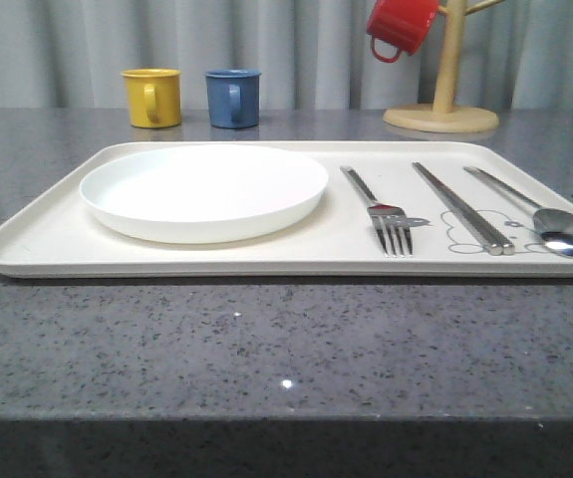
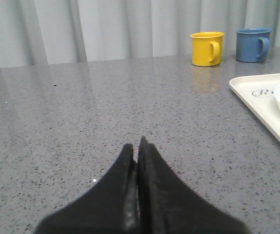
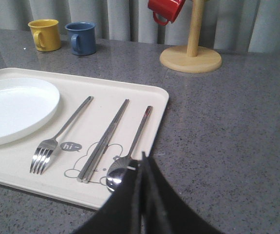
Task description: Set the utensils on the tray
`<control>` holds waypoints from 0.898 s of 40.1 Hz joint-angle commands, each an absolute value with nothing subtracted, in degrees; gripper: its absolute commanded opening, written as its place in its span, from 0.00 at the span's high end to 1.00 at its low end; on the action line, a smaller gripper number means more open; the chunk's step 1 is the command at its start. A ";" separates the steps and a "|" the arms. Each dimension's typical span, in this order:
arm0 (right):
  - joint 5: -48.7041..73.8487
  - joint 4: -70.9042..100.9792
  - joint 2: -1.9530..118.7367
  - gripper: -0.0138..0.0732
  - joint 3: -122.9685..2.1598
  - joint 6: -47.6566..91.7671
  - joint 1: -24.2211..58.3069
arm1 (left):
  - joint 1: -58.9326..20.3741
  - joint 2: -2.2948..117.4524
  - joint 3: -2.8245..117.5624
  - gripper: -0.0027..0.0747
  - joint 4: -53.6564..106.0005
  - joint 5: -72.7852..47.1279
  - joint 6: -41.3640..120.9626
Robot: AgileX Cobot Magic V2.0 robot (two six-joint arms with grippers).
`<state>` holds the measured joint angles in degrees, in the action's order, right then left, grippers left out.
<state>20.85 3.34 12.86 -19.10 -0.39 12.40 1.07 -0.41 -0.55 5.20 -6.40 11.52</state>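
Closed right pincer (image 3: 142,163) just beside spoon (image 3: 122,171) on tray (image 3: 154,105)

You are looking at two matte black grippers. The left gripper (image 2: 139,146) is showing a pair of broad fingers (image 2: 120,195) that are narrowing from a wide base to slim tips, their surface plain and smooth. The right gripper (image 3: 142,158) is wearing the same dull black; its fingers (image 3: 161,204) are tapering the same way, with a thin pale seam running between them.
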 commanded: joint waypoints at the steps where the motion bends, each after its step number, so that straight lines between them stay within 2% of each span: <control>1: 16.03 2.94 13.30 0.92 -20.50 0.00 12.53 | 1.31 -1.68 -0.39 0.99 5.81 -1.76 11.04; 21: 14.88 2.86 11.60 0.92 -17.45 0.00 11.44 | 1.31 -1.68 -0.39 0.99 5.81 -1.76 11.04; 36: 12.02 5.15 0.45 0.92 -2.40 0.00 -1.24 | 1.31 -1.68 -0.39 0.99 5.81 -1.76 11.04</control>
